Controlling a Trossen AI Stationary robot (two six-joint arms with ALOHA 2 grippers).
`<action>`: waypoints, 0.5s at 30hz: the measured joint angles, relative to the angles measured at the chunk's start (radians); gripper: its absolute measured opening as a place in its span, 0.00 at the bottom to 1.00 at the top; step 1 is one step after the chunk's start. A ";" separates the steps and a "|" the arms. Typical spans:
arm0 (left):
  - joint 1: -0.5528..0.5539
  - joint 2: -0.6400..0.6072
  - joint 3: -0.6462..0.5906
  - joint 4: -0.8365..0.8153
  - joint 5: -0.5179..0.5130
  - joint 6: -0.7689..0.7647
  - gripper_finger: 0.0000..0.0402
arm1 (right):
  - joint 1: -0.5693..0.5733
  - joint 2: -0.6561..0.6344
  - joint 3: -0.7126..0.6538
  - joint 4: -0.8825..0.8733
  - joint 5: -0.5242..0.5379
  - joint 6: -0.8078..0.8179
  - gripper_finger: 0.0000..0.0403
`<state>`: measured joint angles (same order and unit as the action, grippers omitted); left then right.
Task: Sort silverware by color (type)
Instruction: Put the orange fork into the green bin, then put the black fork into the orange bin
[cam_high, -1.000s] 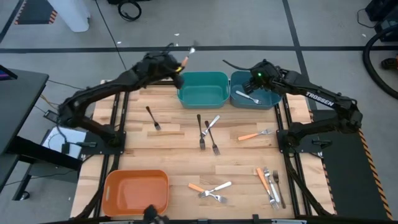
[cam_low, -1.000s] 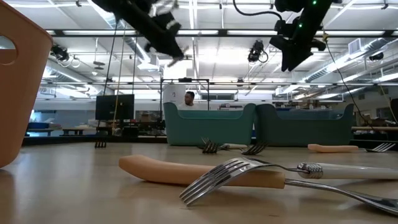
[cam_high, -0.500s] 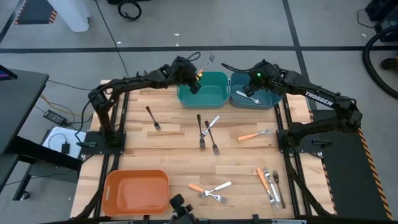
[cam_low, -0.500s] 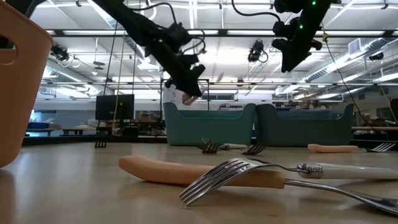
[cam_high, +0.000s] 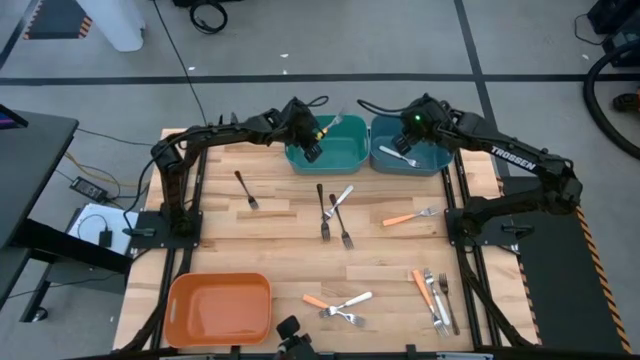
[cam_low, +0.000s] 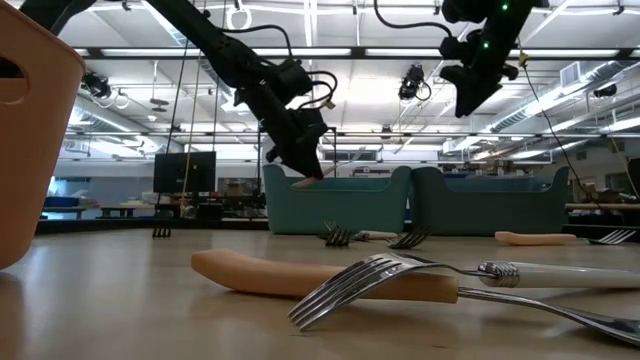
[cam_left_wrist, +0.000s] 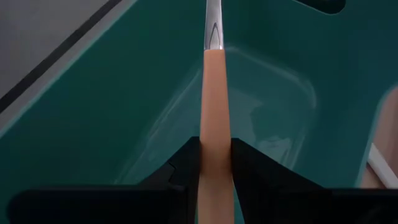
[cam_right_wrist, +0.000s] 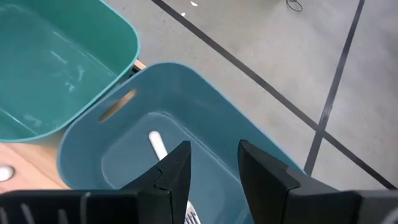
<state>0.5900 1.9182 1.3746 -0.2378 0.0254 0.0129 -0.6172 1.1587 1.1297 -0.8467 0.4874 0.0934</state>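
My left gripper (cam_high: 312, 141) (cam_low: 305, 165) hangs over the teal bin (cam_high: 345, 155) (cam_left_wrist: 93, 124), shut on an orange-handled fork (cam_high: 325, 128) (cam_left_wrist: 214, 93). My right gripper (cam_high: 424, 124) (cam_right_wrist: 214, 168) (cam_low: 470, 95) is open above the blue bin (cam_high: 432, 160) (cam_right_wrist: 205, 93). A silver fork (cam_high: 398, 154) (cam_right_wrist: 157, 144) lies on that bin's floor. Black forks (cam_high: 246, 189) (cam_high: 322, 212), a silver fork (cam_high: 341, 196) and an orange-handled fork (cam_high: 410, 216) lie flat on the table. More forks lie in clusters near the near edge (cam_high: 338, 305) (cam_high: 432, 296). My left gripper pinches the fork's orange handle (cam_left_wrist: 214, 146) between its two fingers (cam_left_wrist: 186, 162). The fingers lie along the fork, slanting from the table's left. The metal neck (cam_left_wrist: 213, 28) sticks out past the fingertips. The fork is lifted clear above the teal bin's floor.
An orange bin (cam_high: 220, 308) (cam_low: 30, 120) sits at the near left corner. The teal and blue bins stand side by side at the far edge. Bare wood shows between the black fork on the left and the orange bin.
My left gripper has carried the orange-handled fork from beyond the teal bin's far left corner toward the right and near, and down over the teal bin. It has stayed shut on the fork. My right arm has kept still.
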 joint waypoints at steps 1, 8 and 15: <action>0.000 0.000 0.000 0.001 0.000 0.002 0.23 | -0.005 0.000 0.000 0.000 0.000 0.000 0.34; -0.012 0.000 0.000 -0.029 0.000 0.028 0.32 | -0.022 0.000 0.000 0.000 -0.001 0.000 0.34; -0.037 0.000 0.046 -0.098 0.001 -0.026 0.34 | -0.022 0.000 0.000 0.000 -0.016 0.023 0.34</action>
<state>0.5527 1.9182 1.4206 -0.3362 0.0259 -0.0134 -0.6395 1.1584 1.1297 -0.8470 0.4718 0.1163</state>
